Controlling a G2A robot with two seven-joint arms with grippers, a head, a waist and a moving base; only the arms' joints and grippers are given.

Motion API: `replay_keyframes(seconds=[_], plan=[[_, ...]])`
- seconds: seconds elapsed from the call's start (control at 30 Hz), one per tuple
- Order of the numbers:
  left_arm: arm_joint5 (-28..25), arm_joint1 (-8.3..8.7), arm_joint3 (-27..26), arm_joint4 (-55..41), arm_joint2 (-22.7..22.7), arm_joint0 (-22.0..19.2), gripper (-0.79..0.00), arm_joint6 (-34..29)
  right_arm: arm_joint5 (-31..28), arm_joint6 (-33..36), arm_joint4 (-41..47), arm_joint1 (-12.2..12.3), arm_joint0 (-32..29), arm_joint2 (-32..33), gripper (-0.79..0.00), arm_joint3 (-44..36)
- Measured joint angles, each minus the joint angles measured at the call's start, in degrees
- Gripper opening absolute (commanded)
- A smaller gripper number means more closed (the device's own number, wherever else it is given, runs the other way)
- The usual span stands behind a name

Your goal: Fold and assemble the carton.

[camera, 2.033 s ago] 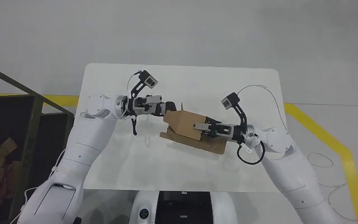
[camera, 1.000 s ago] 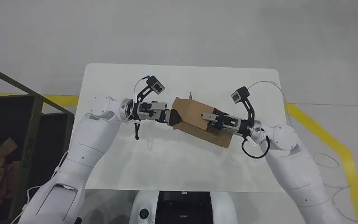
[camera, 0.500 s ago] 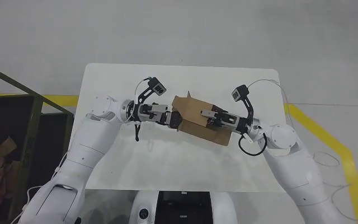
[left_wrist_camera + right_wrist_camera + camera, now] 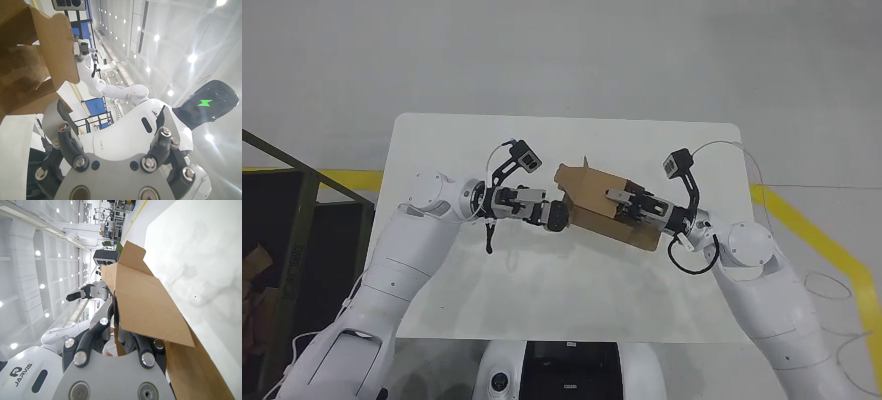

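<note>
Item 1, table (image 4: 442,290): white top, rectangular with rounded corners, its long side running across my top view. I can make out the far edge, parts of both side edges and the far corners. The surface is plain and matt. From the right wrist view I note one small dark speck (image 4: 195,297) on the white top.

Item 2, carton (image 4: 592,190): brown cardboard, partly folded, one flap standing up at the end. It sits over the middle of the top, somewhat nearer the far edge than the near one. I cannot tell whether its underside rests on the surface or hangs just above.
</note>
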Motion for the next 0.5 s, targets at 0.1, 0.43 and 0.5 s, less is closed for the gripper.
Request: replay_keyframes(seconds=[0.1, 0.43, 0.5], plan=[[-0.01, -0.16, -0.36, 0.06, 0.6, 0.11, 0.0, 0.66, 0.3, -0.27, 0.15, -0.02, -0.13, 0.11, -0.785, -0.37], [-0.3, -0.68, 0.18, 0.1, 2.12, -0.68, 0.0, 1.42, 1.02, -1.11, 1.29, -0.24, -0.69, -0.32, -0.785, -2.08], [-0.43, -0.73, 0.51, 0.1, 2.19, -0.86, 0.0, 1.43, 1.11, -1.21, 1.35, -0.27, -0.79, -0.38, -0.785, -2.23]])
